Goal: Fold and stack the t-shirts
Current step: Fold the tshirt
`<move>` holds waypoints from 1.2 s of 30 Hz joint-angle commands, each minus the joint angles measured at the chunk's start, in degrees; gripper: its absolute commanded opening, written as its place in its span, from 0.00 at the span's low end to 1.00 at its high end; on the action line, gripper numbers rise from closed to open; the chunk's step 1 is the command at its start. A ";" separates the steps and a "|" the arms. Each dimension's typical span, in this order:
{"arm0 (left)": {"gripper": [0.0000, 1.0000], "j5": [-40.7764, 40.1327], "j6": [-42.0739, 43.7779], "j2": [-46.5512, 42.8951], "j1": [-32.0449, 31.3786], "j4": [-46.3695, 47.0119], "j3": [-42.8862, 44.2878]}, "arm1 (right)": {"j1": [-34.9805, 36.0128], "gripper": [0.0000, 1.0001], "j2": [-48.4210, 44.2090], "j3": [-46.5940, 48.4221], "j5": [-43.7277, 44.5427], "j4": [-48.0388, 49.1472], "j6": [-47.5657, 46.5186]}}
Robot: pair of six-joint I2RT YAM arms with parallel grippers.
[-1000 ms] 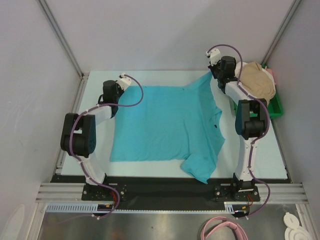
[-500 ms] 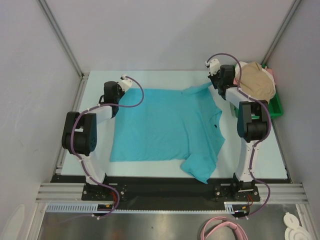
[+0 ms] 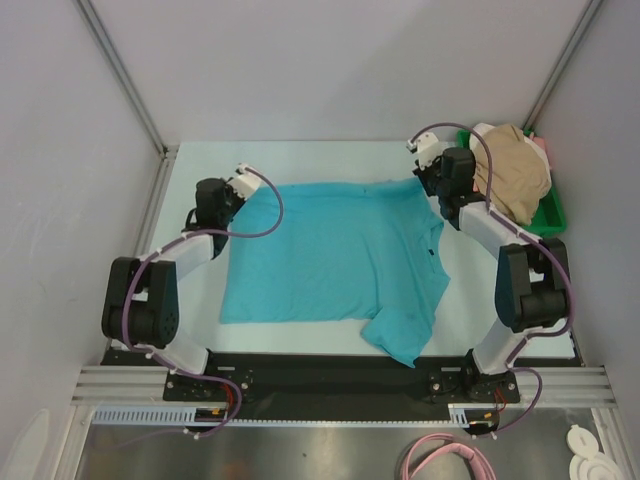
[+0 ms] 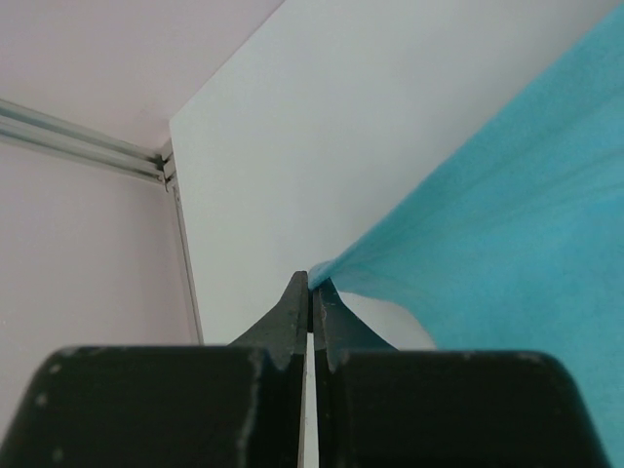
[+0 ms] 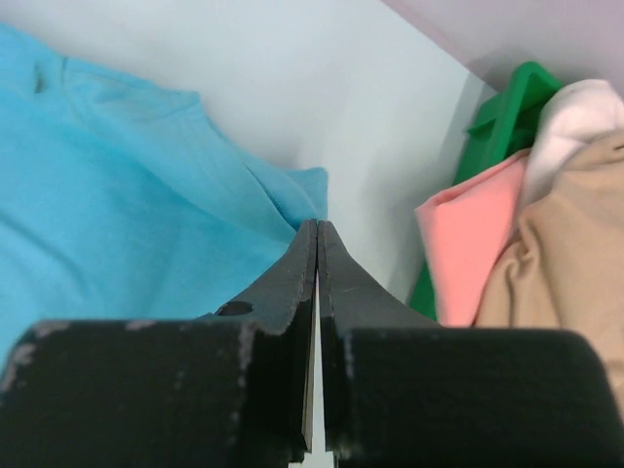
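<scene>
A teal t-shirt with a small collar lies spread on the white table, one sleeve folded at the near right. My left gripper is shut on its far left corner; in the left wrist view the teal t-shirt runs from the pinched tips. My right gripper is shut on the far right corner, where the teal t-shirt meets the closed tips. A tan t-shirt is heaped on a pink t-shirt and a white one.
The green plastic tray holding the heaped shirts stands at the table's far right, close beside my right arm. Grey walls with metal rails enclose the table on three sides. The table's left edge runs near my left gripper.
Both grippers have moved toward the near side, pulling the teal shirt's far edge with them. That edge now lies nearer and straighter; the raised right corner has come nearer.
</scene>
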 commanded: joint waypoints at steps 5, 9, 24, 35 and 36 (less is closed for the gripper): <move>0.00 1.70 0.92 -5.11 0.53 1.61 -4.25 | 0.67 0.00 -7.04 -6.24 0.26 1.03 1.20; 0.01 1.35 1.27 -6.25 0.70 2.31 -5.92 | 0.67 0.00 -10.38 -9.04 0.26 -0.20 0.58; 0.00 1.97 1.54 -7.66 3.60 3.55 -9.61 | 0.67 0.00 -21.72 -17.49 -0.80 -3.72 -0.21; 0.00 5.22 3.03 -7.31 4.13 -0.49 -11.81 | 1.11 0.00 -27.61 -26.01 -3.78 -7.32 -1.53; 0.00 5.13 2.86 -7.13 4.13 -0.58 -12.25 | 1.29 0.00 -27.96 -26.54 -4.40 -8.37 -1.70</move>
